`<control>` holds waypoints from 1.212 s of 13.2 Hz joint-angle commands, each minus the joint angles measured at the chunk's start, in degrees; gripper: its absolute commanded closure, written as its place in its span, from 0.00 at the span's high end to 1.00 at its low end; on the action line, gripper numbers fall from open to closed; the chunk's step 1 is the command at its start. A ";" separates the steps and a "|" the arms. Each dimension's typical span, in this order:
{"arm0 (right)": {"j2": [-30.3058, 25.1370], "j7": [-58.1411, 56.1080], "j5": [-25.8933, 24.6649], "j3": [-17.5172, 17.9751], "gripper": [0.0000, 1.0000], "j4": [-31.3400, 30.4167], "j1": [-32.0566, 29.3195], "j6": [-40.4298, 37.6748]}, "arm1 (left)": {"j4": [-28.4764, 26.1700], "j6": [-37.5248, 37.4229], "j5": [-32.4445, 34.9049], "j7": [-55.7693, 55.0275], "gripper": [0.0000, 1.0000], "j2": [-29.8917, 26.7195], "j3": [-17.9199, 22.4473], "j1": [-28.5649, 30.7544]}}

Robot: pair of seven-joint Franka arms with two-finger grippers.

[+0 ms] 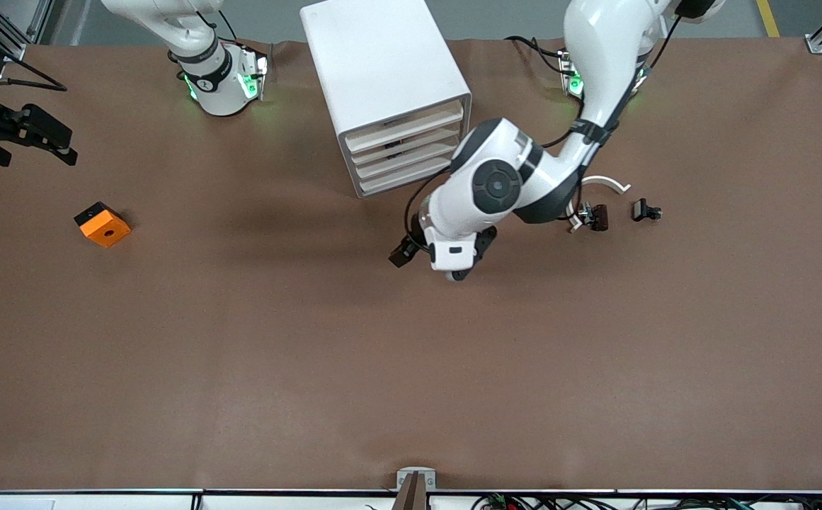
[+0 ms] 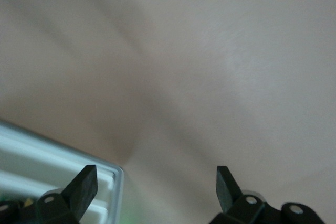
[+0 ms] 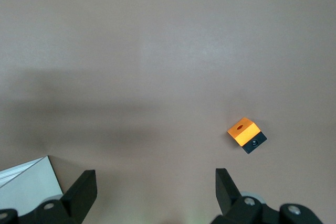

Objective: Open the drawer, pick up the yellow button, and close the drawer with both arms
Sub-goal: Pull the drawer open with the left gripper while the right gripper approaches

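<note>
Currently: left gripper (image 2: 156, 184) fingers apart, over table (image 1: 411, 368) just beside cabinet (image 1: 382, 78) (drawers shut, button unseen); right gripper (image 3: 155, 188) fingers apart, waiting near orange block (image 1: 103, 224).

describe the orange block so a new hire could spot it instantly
Start at the white cabinet near the robots' bases, then go toward the right arm's end of the table, slightly nearer the front camera. The orange block sits alone there: an orange body with a round hole and a black end.
</note>
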 commanded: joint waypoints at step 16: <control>5.40 2.91 0.14 0.08 1.00 4.51 6.14 -0.48 | 2.26 -33.83 -17.66 -37.26 1.00 5.20 0.91 1.38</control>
